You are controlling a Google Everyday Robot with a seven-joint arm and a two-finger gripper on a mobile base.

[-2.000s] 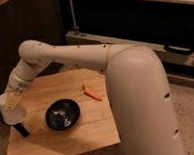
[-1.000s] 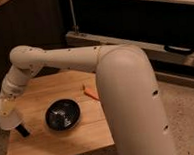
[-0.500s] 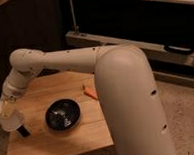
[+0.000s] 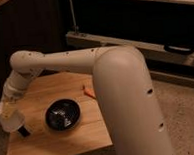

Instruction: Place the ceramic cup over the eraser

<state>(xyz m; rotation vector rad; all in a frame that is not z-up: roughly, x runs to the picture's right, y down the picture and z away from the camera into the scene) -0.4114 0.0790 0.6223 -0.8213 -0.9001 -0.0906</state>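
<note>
While the ceramic cup [image 4: 9, 118] is gripped by the gripper [image 4: 4, 107] above the eraser [image 4: 23, 130], partly exposed, misaligned lowering risks tipping it.

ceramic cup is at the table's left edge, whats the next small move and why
Probably lower the ceramic cup a little further onto the eraser. The gripper holds the cup at the wooden table's left edge, left of the black bowl, and one end of the eraser shows past the cup's bottom edge.
</note>
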